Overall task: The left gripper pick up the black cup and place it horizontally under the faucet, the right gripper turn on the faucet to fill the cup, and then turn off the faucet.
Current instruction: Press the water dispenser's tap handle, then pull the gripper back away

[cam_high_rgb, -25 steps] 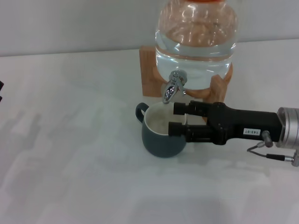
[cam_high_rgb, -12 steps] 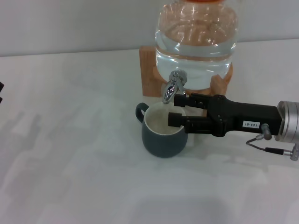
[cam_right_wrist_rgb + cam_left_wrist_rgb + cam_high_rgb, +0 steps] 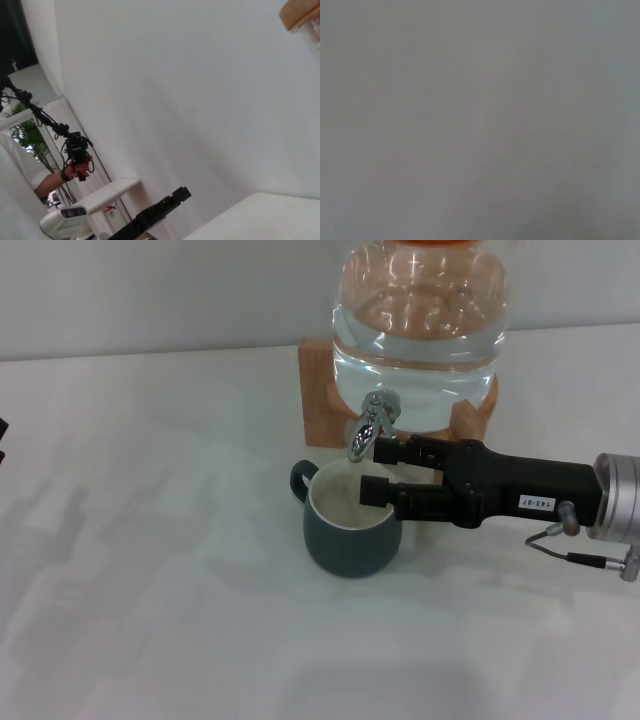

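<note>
The black cup (image 3: 350, 540) stands upright on the white table, its cream inside showing, directly below the faucet (image 3: 367, 436). My right gripper (image 3: 378, 470) reaches in from the right, open. Its upper jaw sits right beside the chrome lever, its lower jaw hangs over the cup's rim, and nothing is between them. Whether the upper jaw touches the lever I cannot tell. Only a black sliver of my left gripper (image 3: 3, 438) shows, at the far left edge of the head view. The left wrist view is blank grey.
The clear water jar (image 3: 420, 330) rests on a wooden stand (image 3: 318, 390) behind the cup. White table (image 3: 160, 570) spreads to the left and front. The right wrist view holds a wall, a stand corner (image 3: 300, 15), a distant black arm (image 3: 160, 210) and a person's hand (image 3: 75, 162).
My right gripper has risen a little, staying open. The cup has not moved.
</note>
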{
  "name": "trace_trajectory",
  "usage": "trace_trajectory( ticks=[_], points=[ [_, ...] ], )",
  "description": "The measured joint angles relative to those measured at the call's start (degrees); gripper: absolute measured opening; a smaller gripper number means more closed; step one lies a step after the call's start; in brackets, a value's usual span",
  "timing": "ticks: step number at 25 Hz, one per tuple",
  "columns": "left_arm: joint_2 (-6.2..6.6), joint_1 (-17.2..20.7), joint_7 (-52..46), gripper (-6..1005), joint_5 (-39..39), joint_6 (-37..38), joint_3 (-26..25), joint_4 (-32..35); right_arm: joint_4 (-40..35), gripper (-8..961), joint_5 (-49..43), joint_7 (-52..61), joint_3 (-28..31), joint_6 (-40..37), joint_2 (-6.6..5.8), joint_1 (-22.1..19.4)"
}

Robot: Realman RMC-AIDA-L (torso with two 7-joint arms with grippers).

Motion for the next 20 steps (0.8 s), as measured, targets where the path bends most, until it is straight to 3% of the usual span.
trace_trajectory(
  ticks=[20],
  points=[
    [0.04, -0.1, -0.1, 498, 0.2, 0.0, 0.1, 0.0, -0.1, 841, 0.4, -0.5, 2.2, -1.5, -0.29, -0.7]
  ],
)
